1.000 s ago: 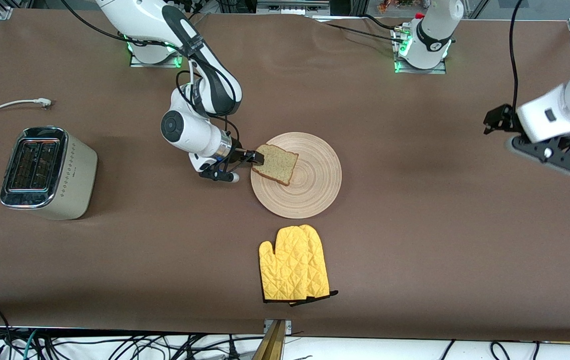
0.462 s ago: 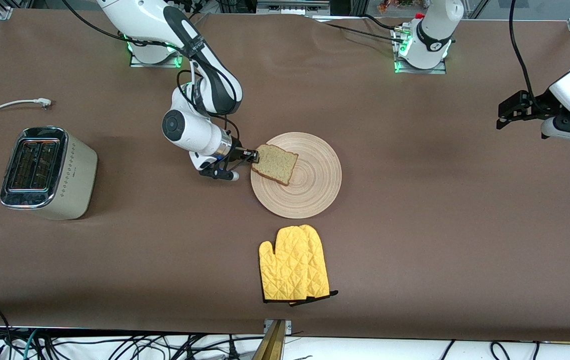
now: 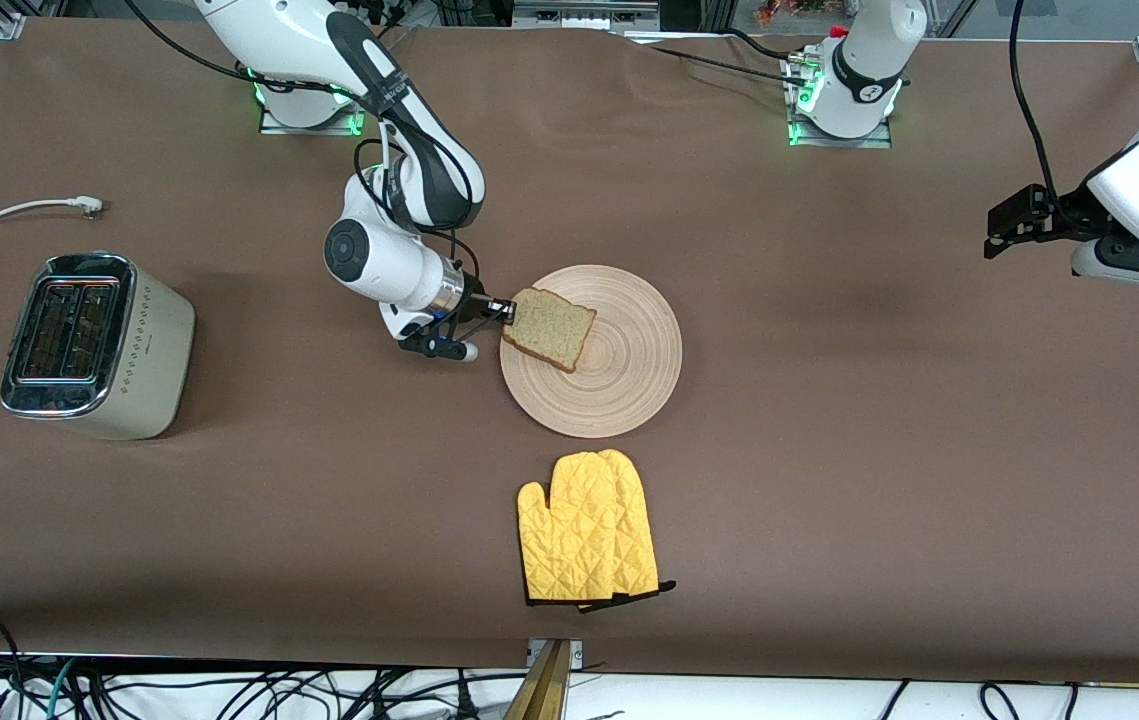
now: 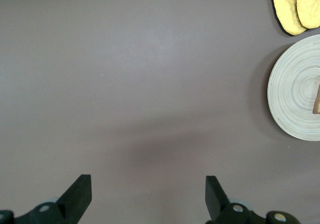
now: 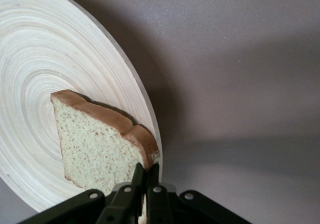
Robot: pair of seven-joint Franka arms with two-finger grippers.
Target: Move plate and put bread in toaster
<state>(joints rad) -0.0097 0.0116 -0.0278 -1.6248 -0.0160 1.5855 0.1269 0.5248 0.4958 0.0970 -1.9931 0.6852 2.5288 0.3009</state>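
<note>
**Bread pinched at plate edge**

While the left gripper (image 4: 145, 194) waits spread wide over bare table (image 3: 879, 420) at its arm's end, the plate (image 3: 629, 375) sits mid-table and carries the bread (image 3: 551, 328), overhanging its rim. The right gripper (image 3: 506, 312) pinches that overhanging corner. The toaster (image 3: 94, 345) stands well apart, slots empty.

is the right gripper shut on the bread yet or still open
Shut on the bread: the right gripper has its fingers pinched together on the slice's edge, over the plate rim.
</note>
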